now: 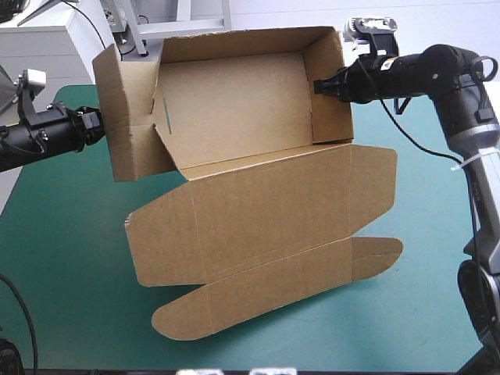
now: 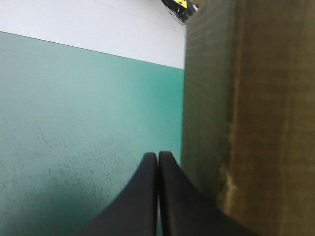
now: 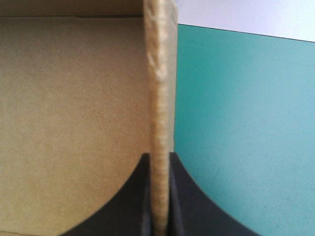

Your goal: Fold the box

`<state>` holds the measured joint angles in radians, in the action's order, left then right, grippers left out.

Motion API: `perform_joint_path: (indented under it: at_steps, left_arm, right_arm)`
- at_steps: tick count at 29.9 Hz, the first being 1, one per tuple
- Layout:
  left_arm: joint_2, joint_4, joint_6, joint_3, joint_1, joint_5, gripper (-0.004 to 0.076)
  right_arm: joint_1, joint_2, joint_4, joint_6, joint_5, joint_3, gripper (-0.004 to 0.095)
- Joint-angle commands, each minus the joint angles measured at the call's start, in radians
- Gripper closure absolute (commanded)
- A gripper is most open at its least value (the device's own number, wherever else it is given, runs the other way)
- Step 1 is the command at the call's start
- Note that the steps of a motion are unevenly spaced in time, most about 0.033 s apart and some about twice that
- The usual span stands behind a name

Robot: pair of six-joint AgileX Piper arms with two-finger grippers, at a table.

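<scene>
The brown box [image 1: 234, 101] stands at the far side of the table as an open tray, with back and right walls raised. Its lid [image 1: 266, 211] lies flat toward the front with its flaps spread. The left wall [image 1: 125, 117] leans outward. My left gripper [image 1: 98, 125] is shut and empty, pressed against the outside of that wall; in the left wrist view the fingertips [image 2: 158, 156] meet beside the board [image 2: 256, 108]. My right gripper [image 1: 319, 86] is shut on the box's right wall, whose edge [image 3: 160, 88] runs between the fingers [image 3: 159, 158].
The teal-green cover [image 1: 62, 258] shows bare to the left of the lid and along the front edge. The right arm [image 1: 453, 78] reaches in over the table's right side. The box's back wall stands close to the table's far edge.
</scene>
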<state>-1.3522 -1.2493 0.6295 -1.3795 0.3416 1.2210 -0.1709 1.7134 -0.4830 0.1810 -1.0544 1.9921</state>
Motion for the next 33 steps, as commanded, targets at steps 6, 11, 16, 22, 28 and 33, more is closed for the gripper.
perform_joint_path:
  at_steps: [6,11,16,22,28,33]
  left_arm:
    - [0.110,-0.038,-0.042,-0.025,-0.001,0.069,0.0732]
    - [0.136,0.009,-0.062,-0.025,-0.001,0.069,0.0731]
    - [0.143,0.019,-0.062,-0.025,-0.001,0.069,0.0731]
    - [0.143,0.039,-0.060,-0.025,-0.036,0.069,0.0730]
    - [0.143,0.098,-0.060,-0.025,-0.050,0.069,0.0678]
    - [0.143,0.110,-0.057,-0.025,-0.050,0.069,0.0556]
  right_arm:
    - [-0.076,-0.049,0.030,-0.055,0.129,0.029,0.0926]
    - [-0.096,-0.047,0.034,-0.067,0.159,0.027,0.0927]
    - [-0.131,-0.037,0.058,-0.084,0.172,0.027,0.0927]
    - [-0.171,-0.008,0.085,-0.115,0.196,0.027,0.0926]
    - [-0.173,0.009,0.091,-0.126,0.203,0.027,0.0927]
    - [-0.191,0.015,0.119,-0.130,0.214,0.027,0.0926]
